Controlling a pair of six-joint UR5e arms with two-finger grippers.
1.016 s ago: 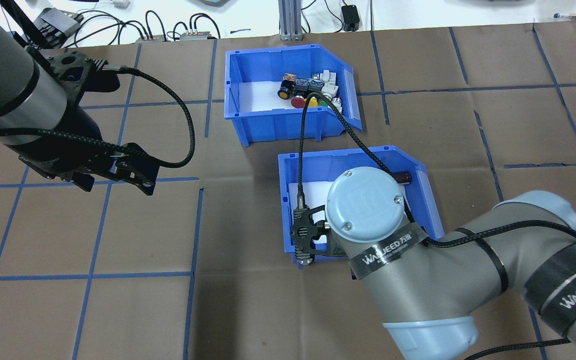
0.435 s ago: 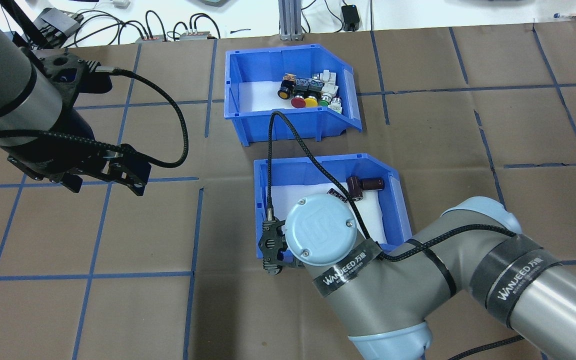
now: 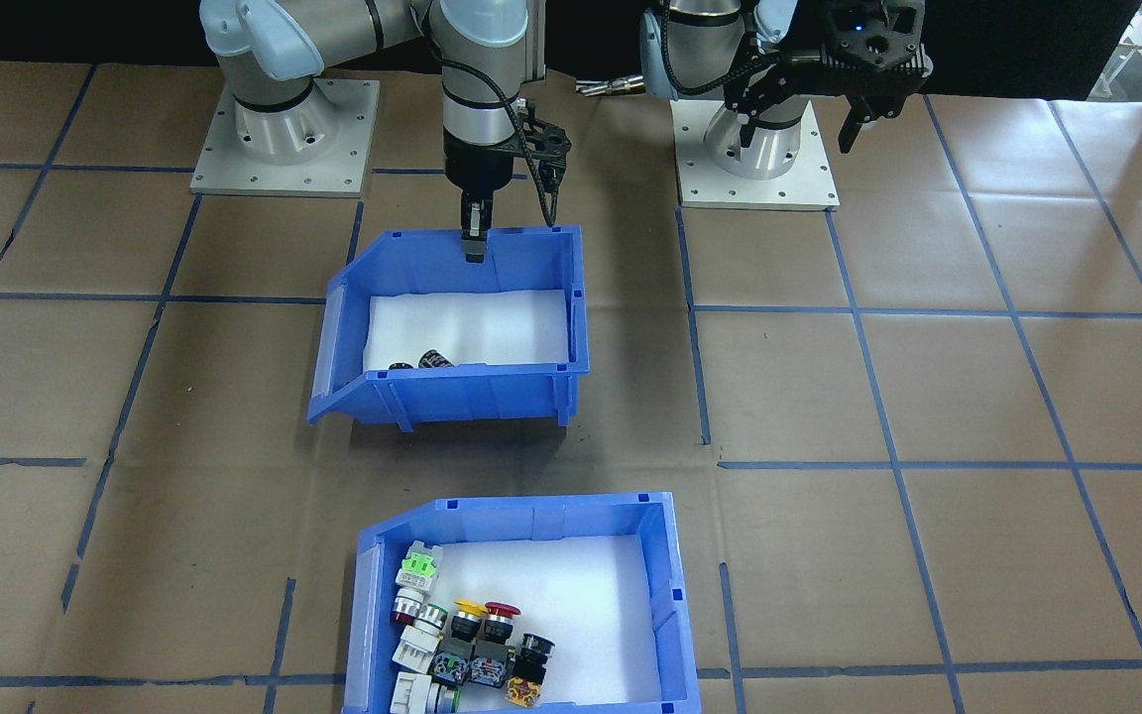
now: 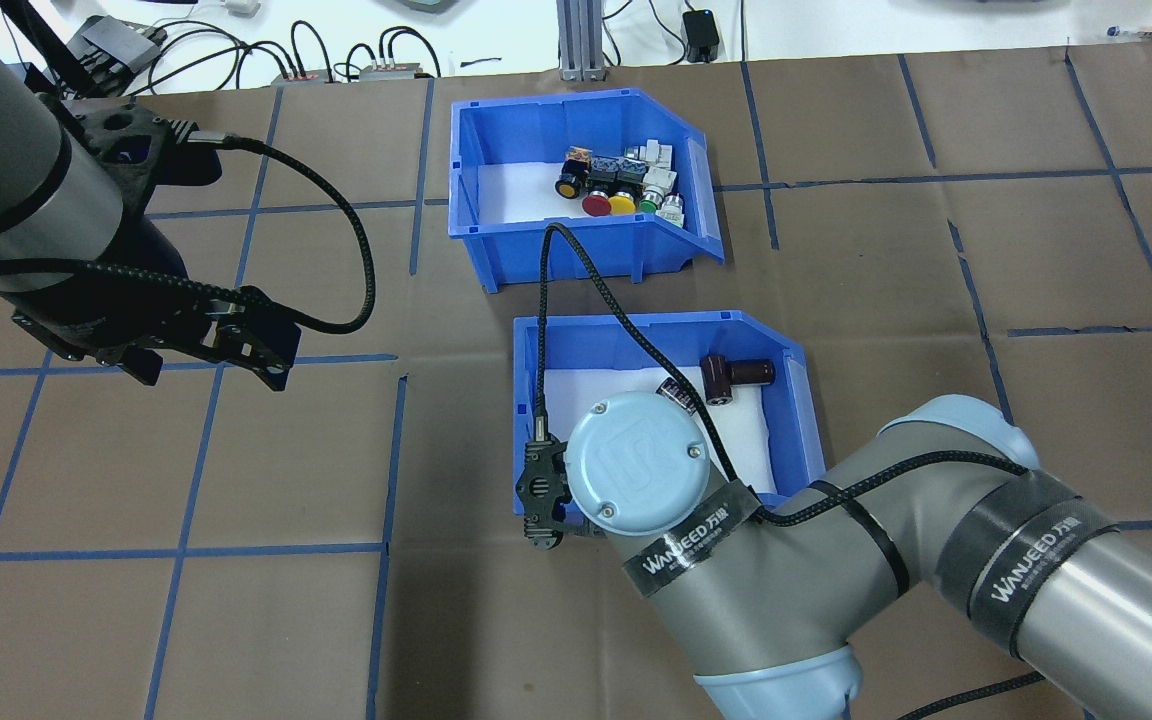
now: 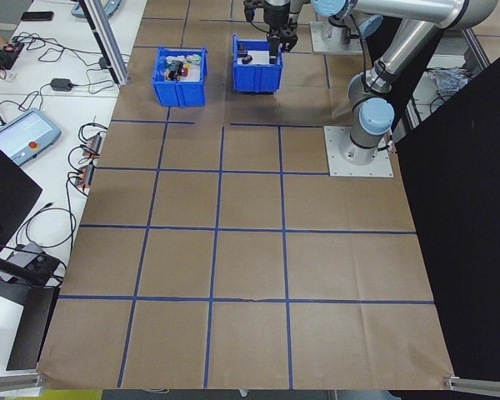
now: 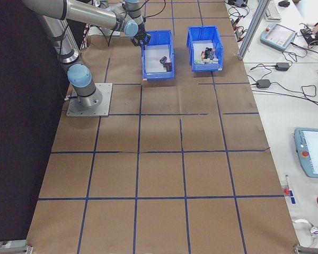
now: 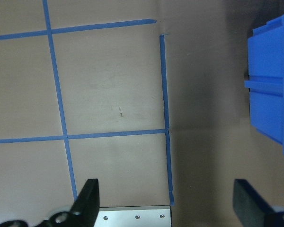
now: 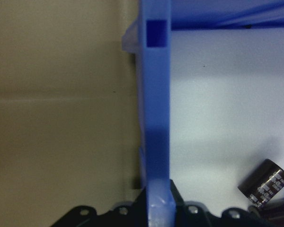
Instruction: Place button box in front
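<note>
button box: blue plastic bin with white foam floor and red, yellow, green push buttons (image 4: pixel 576 190), on the brown paper-covered table (image 4: pixel 236 620), far side from my base, buttons bunched at one end, nothing of mine touching it
parts bin: second blue plastic bin with white foam floor (image 4: pixel 661 400), just beside the button box on the side nearer my base, apart from it, a few dark cylindrical parts (image 4: pixel 736 375) lying inside
my right pincer (image 3: pixel 473 243): clamped on the parts bin's wall on the side away from the button box, one finger each side of the rim, wrist view shows the blue wall running straight into my jaws
my left pincer (image 7: pixel 168 201): fingers wide apart, holding nothing, hanging above bare table well apart from the button box, corner of a blue bin at the wrist view's edge
</note>
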